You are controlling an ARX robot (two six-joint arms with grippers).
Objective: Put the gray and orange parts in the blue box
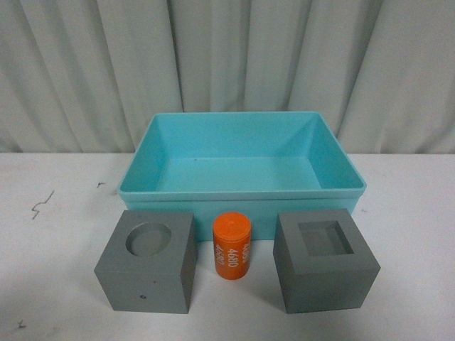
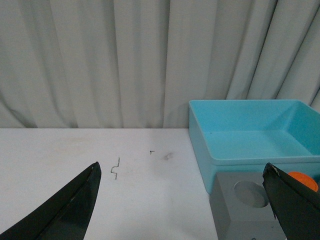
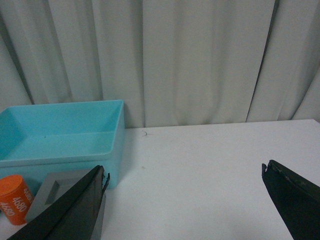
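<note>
Front view: the orange cylinder (image 1: 232,247) stands upright on the white tabletop (image 1: 57,284) between two gray cubes, near both but touching neither, with "4680" printed in white down its side. The cube with the round recess (image 1: 148,261) sits to the robot's left of it, and the cube with the square recess (image 1: 325,261) to its right. Just behind all three lies the blue box (image 1: 242,193), open at the top. A pale curtain (image 1: 227,57) hangs behind the tabletop. In the left wrist view the left fingers (image 2: 75,205) are spread wide and hold nothing. In the right wrist view the right fingers (image 3: 75,210) are likewise spread wide, gripping nothing.
</note>
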